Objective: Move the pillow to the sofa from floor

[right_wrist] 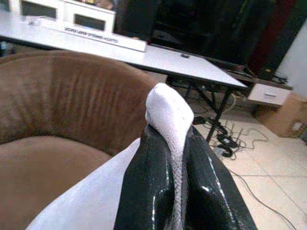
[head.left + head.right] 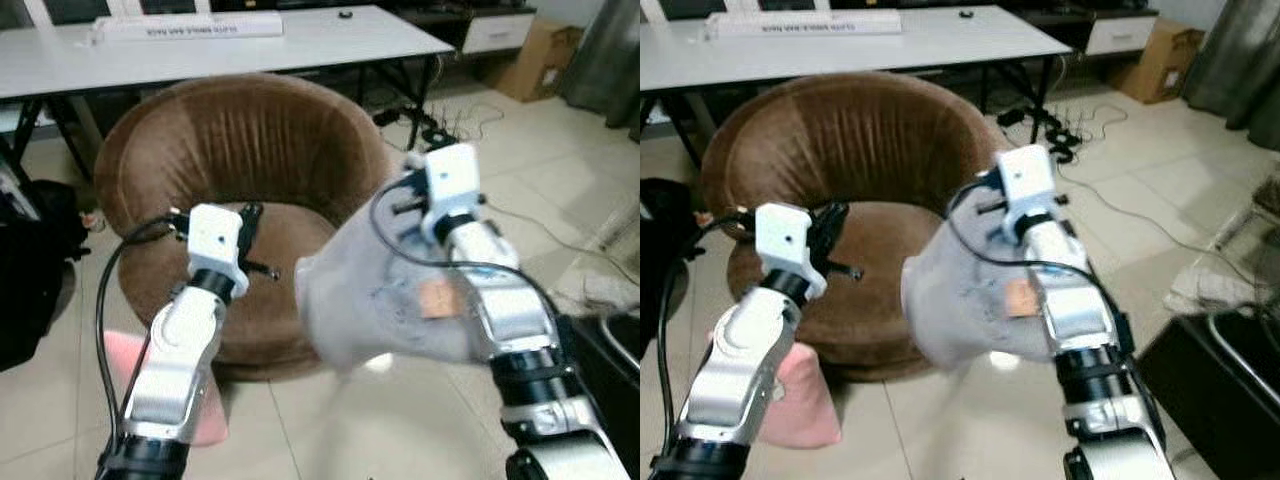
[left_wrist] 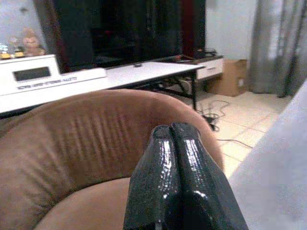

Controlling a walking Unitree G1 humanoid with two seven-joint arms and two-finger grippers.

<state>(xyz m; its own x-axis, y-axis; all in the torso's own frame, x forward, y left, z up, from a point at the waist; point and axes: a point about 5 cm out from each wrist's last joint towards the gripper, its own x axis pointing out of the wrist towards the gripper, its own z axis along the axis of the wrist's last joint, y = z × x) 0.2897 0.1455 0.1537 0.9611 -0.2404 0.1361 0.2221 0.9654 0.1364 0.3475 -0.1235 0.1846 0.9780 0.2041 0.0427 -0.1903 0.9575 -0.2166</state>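
A pale grey pillow [image 2: 365, 300] hangs in the air at the front right edge of the round brown sofa chair [image 2: 240, 130]. My right gripper [image 1: 170, 139] is shut on the pillow's top edge, and a white fold [image 1: 168, 112] sticks up between the fingers. Over the sofa's seat, my left gripper [image 2: 250, 228] is shut and holds nothing; its fingers [image 3: 163, 158] point at the backrest. Under my left arm a pink pillow [image 2: 800, 395] lies on the floor against the sofa's base.
A long white table [image 2: 300, 40] stands behind the sofa. Cables and a power strip [image 2: 440, 125] lie on the tiles at the right, with a cardboard box [image 2: 535, 60] beyond. A black bag [image 2: 30, 270] sits at the left, and a dark box [image 2: 1230, 385] at the lower right.
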